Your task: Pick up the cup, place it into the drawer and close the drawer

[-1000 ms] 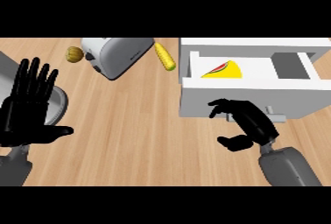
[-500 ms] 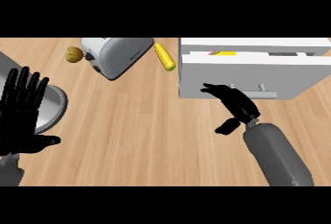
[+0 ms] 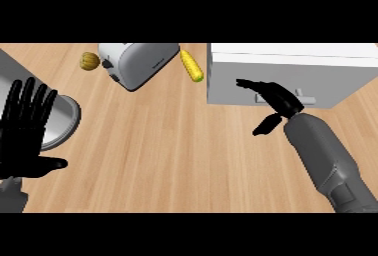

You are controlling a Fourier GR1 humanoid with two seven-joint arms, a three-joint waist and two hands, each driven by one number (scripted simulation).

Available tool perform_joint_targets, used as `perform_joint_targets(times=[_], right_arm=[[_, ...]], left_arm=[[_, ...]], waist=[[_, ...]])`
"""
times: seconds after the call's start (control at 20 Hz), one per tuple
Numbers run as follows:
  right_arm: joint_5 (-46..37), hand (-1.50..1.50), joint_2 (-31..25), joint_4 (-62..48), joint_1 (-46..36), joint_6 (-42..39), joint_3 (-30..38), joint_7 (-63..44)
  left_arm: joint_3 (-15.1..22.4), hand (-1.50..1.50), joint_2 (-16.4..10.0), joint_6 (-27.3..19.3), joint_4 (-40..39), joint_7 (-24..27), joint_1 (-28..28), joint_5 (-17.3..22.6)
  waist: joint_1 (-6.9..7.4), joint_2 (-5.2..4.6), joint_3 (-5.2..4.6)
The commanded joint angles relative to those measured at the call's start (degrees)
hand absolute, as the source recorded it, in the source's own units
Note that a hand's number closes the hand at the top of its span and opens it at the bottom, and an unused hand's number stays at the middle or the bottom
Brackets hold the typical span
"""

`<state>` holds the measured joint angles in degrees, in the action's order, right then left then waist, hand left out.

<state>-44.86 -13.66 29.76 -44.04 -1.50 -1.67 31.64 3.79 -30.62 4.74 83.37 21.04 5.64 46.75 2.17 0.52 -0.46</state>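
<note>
The white drawer unit [image 3: 295,70] stands at the upper right with its drawer front flush and its handle [image 3: 286,98] showing. No cup can be seen; the drawer's inside is hidden. My right hand [image 3: 276,97] is open, its straight fingers lying against the drawer front near the handle, thumb hanging down. My left hand [image 3: 26,131] rests open at the left edge, fingers up, holding nothing.
A silver toaster [image 3: 137,62] lies at the top centre, with a yellow corn cob [image 3: 193,66] beside it and a brown round item [image 3: 89,61] to its left. A metal pan rim [image 3: 65,120] shows behind my left hand.
The open drawer with the yellow item inside has slid shut. My right hand moved forward and up against the drawer front. My left hand shifted slightly toward the edge.
</note>
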Motion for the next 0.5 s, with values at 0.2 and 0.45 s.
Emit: perform_joint_targets(times=[0.2,0.45], right_arm=[[0.63,-1.5,-4.53,-12.64,-9.72,-1.47,4.6,-0.12],[1.02,-1.5,-7.18,-15.57,-11.09,-2.89,5.62,1.58]], left_arm=[[0.64,-1.5,1.11,3.63,-3.29,0.99,1.16,-1.34],[0.89,-1.5,1.32,2.85,-1.82,0.68,1.52,-2.14]], waist=[[1.92,-2.35,0.6],[2.88,-2.73,0.67]])
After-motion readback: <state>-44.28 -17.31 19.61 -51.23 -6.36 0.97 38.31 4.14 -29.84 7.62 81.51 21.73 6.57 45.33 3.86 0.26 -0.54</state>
